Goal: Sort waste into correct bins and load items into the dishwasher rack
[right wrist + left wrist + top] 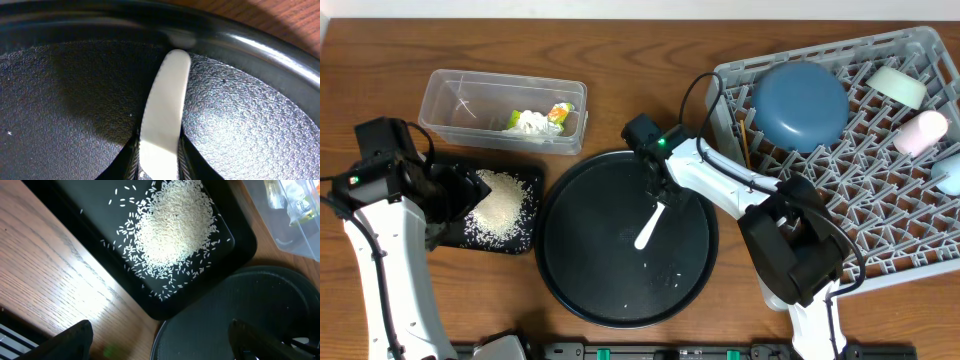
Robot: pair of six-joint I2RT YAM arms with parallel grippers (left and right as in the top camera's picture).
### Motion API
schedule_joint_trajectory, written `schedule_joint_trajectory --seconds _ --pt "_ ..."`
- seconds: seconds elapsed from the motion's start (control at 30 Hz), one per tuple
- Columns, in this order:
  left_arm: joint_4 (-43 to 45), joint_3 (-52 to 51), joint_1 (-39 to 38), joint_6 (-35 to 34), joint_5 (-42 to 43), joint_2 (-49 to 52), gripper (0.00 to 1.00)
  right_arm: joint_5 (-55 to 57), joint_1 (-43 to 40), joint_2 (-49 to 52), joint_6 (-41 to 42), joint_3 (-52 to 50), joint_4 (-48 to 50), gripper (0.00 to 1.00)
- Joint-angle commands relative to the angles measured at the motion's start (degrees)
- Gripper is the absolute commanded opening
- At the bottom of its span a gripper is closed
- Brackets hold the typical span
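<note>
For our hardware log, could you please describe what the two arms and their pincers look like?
The left arm and right arm are white tubular links with bulky black joint housings, each showing a small green light. A thin black cable loops off the right arm. The left pincer and right pincer are black.

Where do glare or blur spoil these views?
Overhead: evenly lit, sharp. Left wrist: bright glare patch on the wooden table; rice sharp, left gripper soft and dark. Right wrist: highlight streak along the round tray's rim; spoon washed out, its far tip blurred.
</note>
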Motion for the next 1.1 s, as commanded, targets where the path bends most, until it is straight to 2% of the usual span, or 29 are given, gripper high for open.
schedule_joint_trajectory --seconds 0.0,0.43,1.07 --pt "-0.2 -0.3 0.2 0.3 -0.7 0.2 0.88 -1.1 0.4 1.8 -0.4 -1.5 0.5 0.18" --pt "-0.2 -0.3 0.2 0.3 -0.7 0.2 0.88 -1.1 0.4 1.0 -4.2 -1.2 0.3 0.16" --pt "-0.2 -0.3 0.2 0.3 -0.7 0.2 0.88 -1.0 0.4 -5.1 -16.9 0.3 -2.1 0.15"
